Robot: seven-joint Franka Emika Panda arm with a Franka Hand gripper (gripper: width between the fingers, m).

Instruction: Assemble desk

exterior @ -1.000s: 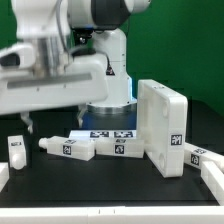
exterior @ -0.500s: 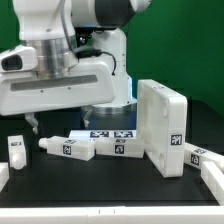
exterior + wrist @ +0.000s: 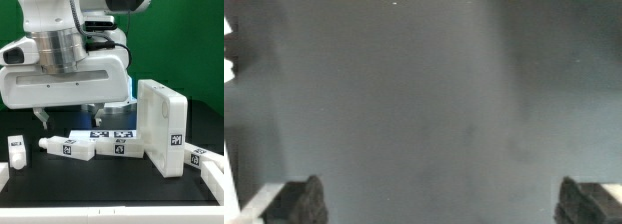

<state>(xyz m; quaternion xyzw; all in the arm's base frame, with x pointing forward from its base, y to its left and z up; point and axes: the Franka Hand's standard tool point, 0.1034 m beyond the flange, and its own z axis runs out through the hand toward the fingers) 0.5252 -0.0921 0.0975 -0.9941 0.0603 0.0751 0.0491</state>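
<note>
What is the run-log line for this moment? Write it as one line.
hand: open, empty, over bare table | tabletop: on edge, exterior view's right | legs: loose on table

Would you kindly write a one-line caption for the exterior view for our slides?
Panda's open, empty tool hangs near loose white legs lying beside the tabletop panel, which stands on edge.

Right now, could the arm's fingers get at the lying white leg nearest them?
Probably yes. The fingers hang open near the leg, though the wrist view shows only bare table, so a shift seems needed.
</note>
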